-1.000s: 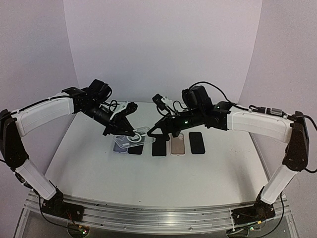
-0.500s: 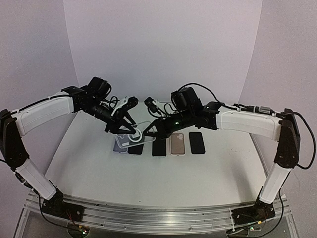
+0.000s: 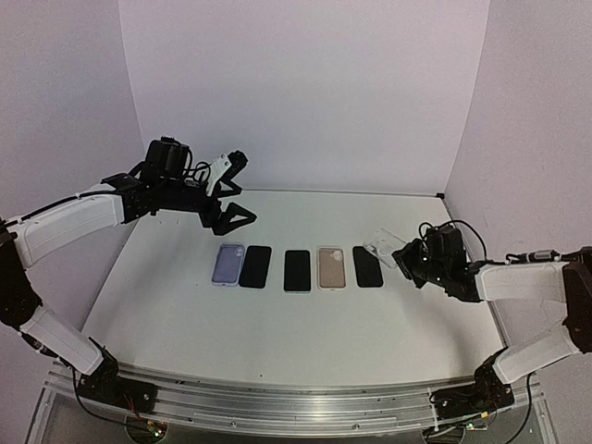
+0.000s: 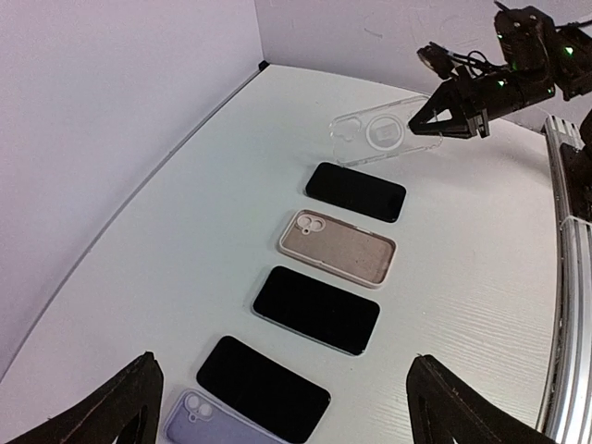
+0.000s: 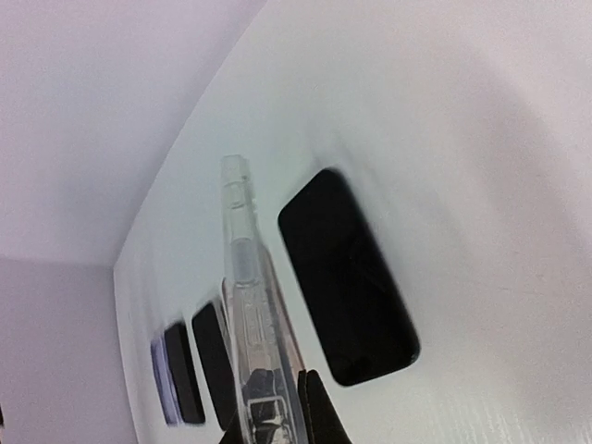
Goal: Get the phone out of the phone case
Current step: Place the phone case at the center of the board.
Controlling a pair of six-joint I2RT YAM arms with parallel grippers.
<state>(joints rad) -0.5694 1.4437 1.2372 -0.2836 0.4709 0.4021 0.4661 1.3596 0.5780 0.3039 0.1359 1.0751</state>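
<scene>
Right pincer (image 3: 401,255), clamped on the clear glossy case (image 4: 375,137), has carried it right of the row; left pincer (image 3: 242,188) now gapes empty, raised. Flat black phones (image 3: 254,266) lie on the white surface (image 3: 277,324).

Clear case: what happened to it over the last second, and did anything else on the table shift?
The right gripper shut on the clear case and carried it right, from above the left end of the row to past its right end. The left gripper let go, opened wide and drew back up and left. The row itself stayed put.
</scene>
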